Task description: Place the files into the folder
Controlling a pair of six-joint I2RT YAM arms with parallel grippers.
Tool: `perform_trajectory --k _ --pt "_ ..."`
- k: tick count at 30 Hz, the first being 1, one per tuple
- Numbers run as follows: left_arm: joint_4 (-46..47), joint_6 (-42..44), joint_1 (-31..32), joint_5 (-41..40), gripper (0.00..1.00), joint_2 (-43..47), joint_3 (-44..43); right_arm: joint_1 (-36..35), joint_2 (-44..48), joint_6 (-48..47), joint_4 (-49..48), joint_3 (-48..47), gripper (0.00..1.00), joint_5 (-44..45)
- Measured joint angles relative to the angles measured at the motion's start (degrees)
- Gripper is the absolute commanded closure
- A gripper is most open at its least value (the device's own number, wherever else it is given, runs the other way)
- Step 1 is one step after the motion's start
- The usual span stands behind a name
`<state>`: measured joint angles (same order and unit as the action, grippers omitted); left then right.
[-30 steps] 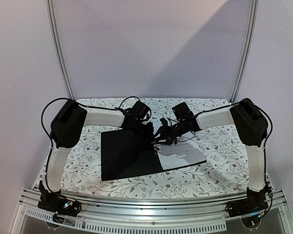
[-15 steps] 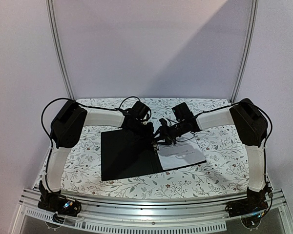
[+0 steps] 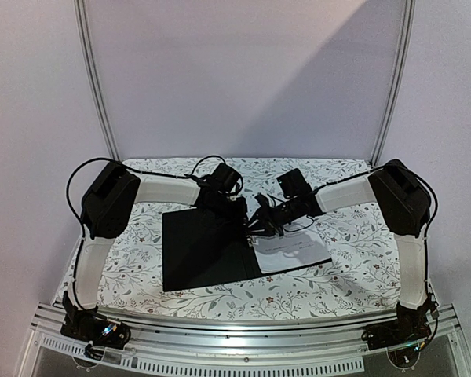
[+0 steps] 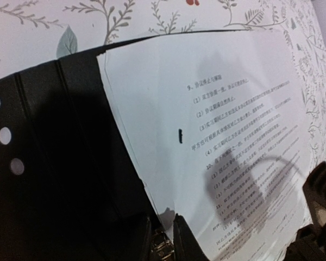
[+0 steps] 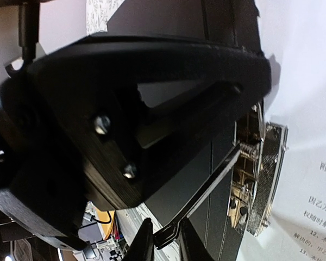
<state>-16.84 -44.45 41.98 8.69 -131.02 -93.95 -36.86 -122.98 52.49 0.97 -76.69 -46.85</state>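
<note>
black folder is lying open, white sheet inside. left gripper and right gripper are crowding its metal clip; whether either is clenching, cannot tell.

softly lit from above in the top view, with a broad diagonal shadow over the right of the back wall. slightly grainy, short on sharpness. almost no detail inside the black folder. from the left wrist: bright on the white sheet, crossed by soft grey shadows at lower right; bowed at the edges, fine print blurred. from the right wrist: small glints on the metal clip, close foreground dark and soft.
</note>
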Motion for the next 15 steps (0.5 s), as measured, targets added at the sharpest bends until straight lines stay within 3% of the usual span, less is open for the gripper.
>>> perform_trajectory --k 6,15 --pt "0.61 -0.02 0.0 0.09 0.85 0.0 0.22 -0.13 1.6 0.92 0.55 3.06 1.0 1.01" --pt "1.16 -0.22 -0.04 1.22 0.85 0.0 0.55 -0.15 3.32 0.83 -1.44 7.19 1.0 2.34"
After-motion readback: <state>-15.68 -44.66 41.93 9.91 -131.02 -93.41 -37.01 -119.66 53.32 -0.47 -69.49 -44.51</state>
